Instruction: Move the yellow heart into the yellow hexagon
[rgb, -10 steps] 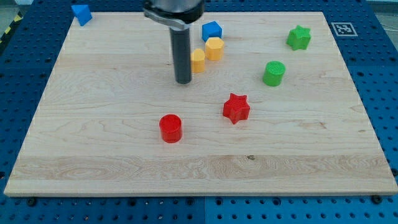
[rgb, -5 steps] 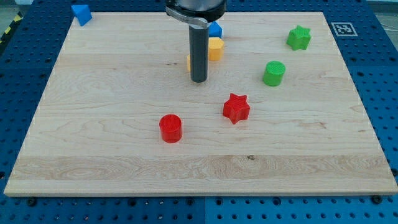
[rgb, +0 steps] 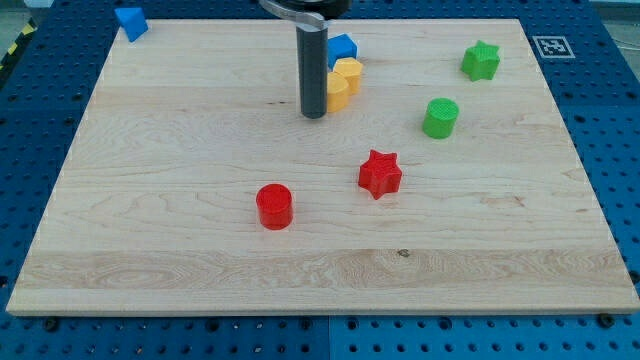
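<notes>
Bright, even overhead light falls on the pale wooden worktop (rgb: 180, 200), shadows short and soft, focus sharp throughout.

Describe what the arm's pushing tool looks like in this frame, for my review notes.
A straight, smooth, dark grey-black cylindrical rod, uniform in width down to my tip. At the view's top it joins a wider dark round collar, cut off by the frame edge. No cables, markings or labels are visible on it.

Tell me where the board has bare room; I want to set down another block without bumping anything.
The widest free patch is the view's left, between the blue block in the top corner and the red cylinder. The whole bottom strip below the red star is bare too. It is crowded at top centre, where my tip sits beside the yellow heart, yellow hexagon and blue cube.
</notes>
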